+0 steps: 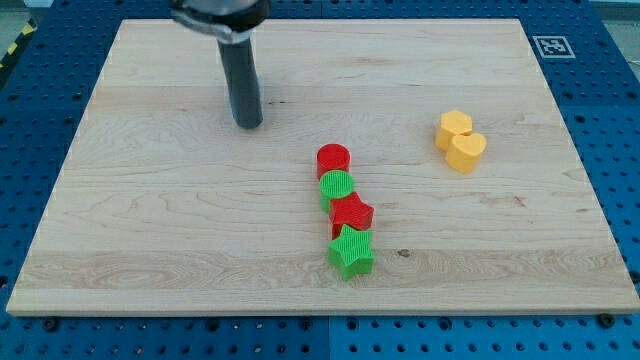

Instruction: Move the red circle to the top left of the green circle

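The red circle (333, 159) sits near the board's middle, touching the top of the green circle (338, 186) just below it. A red star (351, 213) and a green star (351, 252) continue the same column downward, each touching the one above. My tip (248, 124) is on the board up and to the left of the red circle, right at a blue block that the rod mostly hides. The dark rod rises from it to the view's top.
A yellow hexagon (453, 127) and a yellow heart (466, 151) touch each other at the view's right. The wooden board (150, 230) lies on a blue pegboard table. A fiducial tag (552, 45) marks the board's top right corner.
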Robot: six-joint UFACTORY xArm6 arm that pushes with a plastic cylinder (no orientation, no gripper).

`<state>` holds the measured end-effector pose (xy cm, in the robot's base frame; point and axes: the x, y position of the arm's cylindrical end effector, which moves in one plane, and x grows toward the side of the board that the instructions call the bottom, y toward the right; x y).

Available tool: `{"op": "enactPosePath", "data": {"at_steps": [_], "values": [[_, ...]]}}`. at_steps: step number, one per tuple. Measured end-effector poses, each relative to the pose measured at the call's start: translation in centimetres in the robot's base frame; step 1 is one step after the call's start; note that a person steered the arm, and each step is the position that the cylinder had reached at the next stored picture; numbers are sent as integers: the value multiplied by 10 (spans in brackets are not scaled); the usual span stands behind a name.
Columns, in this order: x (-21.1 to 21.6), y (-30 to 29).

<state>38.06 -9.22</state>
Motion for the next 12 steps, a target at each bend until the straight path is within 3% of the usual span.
{"op": "enactPosePath", "data": {"at_steps": [3,6,8,9,10,12], "values": [[39,32],[39,32],[49,128],[78,177],[93,151],[74,70]]}}
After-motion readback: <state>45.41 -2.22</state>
